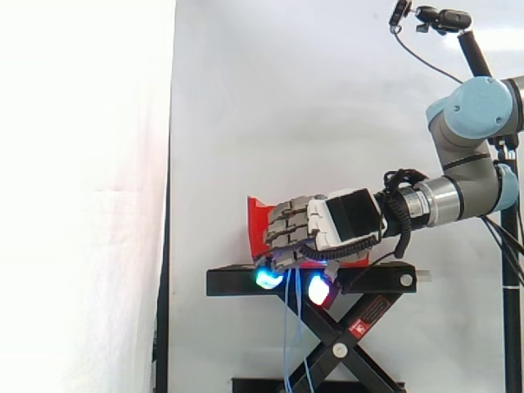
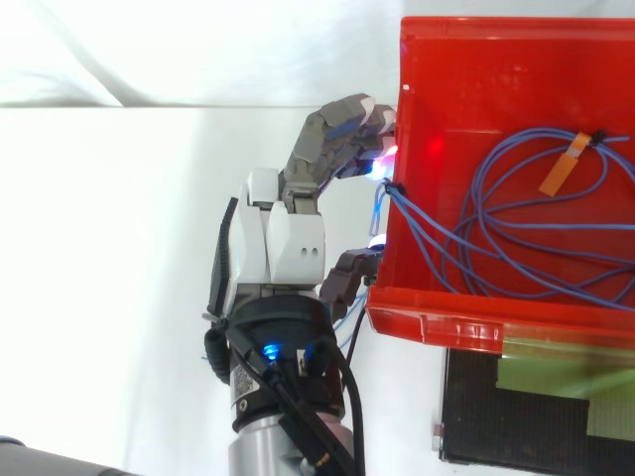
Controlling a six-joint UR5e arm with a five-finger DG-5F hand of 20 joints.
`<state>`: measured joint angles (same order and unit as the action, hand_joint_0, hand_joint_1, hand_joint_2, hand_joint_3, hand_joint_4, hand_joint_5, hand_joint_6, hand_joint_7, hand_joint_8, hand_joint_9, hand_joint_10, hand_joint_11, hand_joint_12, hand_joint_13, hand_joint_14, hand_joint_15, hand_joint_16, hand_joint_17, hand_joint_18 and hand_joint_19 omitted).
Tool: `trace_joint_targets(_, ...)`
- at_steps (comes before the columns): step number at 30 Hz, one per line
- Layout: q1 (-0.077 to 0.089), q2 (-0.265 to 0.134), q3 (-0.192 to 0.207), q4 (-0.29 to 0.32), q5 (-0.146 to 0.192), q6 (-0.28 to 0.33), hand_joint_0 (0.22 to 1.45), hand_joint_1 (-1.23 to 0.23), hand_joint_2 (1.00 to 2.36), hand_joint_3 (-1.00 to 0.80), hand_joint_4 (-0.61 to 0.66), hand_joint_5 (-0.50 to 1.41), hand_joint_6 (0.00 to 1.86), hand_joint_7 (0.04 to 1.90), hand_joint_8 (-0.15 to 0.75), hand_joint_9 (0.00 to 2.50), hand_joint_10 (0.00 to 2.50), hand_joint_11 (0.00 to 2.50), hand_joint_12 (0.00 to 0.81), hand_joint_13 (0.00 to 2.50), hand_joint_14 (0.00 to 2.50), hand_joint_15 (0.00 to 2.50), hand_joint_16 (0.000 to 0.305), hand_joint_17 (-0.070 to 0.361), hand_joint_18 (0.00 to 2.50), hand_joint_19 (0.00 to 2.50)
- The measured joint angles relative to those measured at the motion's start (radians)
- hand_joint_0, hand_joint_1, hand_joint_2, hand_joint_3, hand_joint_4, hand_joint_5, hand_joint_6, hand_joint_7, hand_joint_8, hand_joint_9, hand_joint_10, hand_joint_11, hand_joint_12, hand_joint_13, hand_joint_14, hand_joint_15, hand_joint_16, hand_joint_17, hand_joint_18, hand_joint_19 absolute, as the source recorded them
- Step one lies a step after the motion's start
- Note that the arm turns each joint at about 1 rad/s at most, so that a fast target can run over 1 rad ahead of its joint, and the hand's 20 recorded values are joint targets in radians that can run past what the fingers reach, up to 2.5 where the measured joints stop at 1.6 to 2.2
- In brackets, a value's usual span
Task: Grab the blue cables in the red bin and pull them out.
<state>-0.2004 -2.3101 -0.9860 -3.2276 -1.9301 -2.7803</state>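
- Side view: my hand reaches in from 3 o'clock and sits in front of the red bin, which stands on a black stand.
- My fingers curl down toward 6 o'clock, their pads glowing cyan and pinkish-white at the stand's top edge. I judge them clamped on the blue cables, whose strands hang straight down at 6 o'clock below my hand.
- A red-and-white label on the stand's crossed legs is too small to read.
- Top view: my arm enters from 6 o'clock, and my hand lies just outside the bin's wall at the bin's 9 o'clock side.
- Most of the cable lies coiled inside the bin, at 3 o'clock from my hand. A few strands climb over that wall and run in between my curled fingers and thumb. I take it I grip at the rim so a pull draws the coil over the wall.
- An orange tape strip sits on the coil near its 12 o'clock; I can make out no writing on it.
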Motion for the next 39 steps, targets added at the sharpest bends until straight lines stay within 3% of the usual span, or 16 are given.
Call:
trace_joint_targets(14,-0.002,0.0,0.0,0.0,0.0,0.0,0.8,-0.89,1.0,-1.0,0.2,0.81,0.0,0.73,0.301,0.77,0.02,0.71,0.365,0.59,0.02,0.63,0.046,0.103,0.47,0.74)
trace_joint_targets(39,-0.002,0.0,0.0,-0.011,0.0,0.0,0.82,-0.88,1.0,-1.0,0.18,0.8,0.18,0.66,0.297,0.78,0.02,0.73,0.361,0.6,0.02,0.63,0.045,0.101,0.5,0.74)
